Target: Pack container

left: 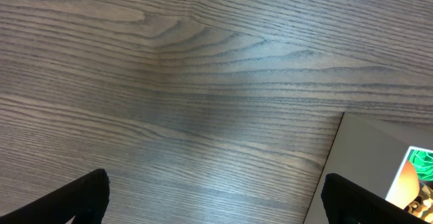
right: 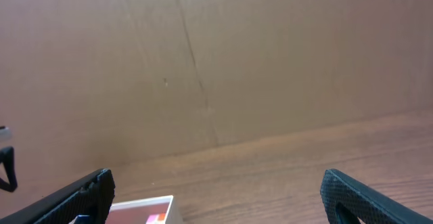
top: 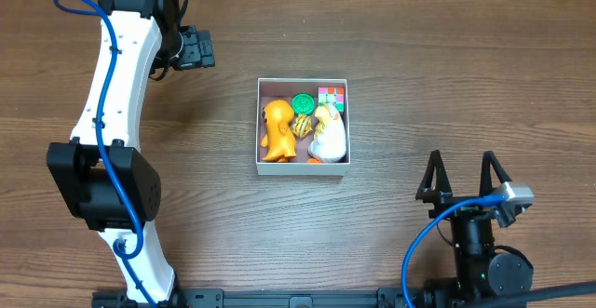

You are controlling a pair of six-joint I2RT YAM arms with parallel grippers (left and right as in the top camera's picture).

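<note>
The container (top: 258, 131) sits mid-table, a shallow square box with thin white walls, on the matte wood-grain table (top: 419, 57). Toys are packed close inside it: a smooth rounded orange figure (top: 276, 129) at its left, a glossy white and yellow duck-like toy (top: 329, 136) at its right, and a round green piece (top: 303, 103) beside a colour-checked cube (top: 331, 95) along the wall at the top of the overhead view. The left gripper (top: 196, 49) hangs over bare wood up and left of the container, its 2 black fingers spread wide and empty. The right gripper (top: 463, 173) stands below and right of the container, its 2 textured black fingers (right: 81, 195) also splayed fully, gripping nothing.
</note>
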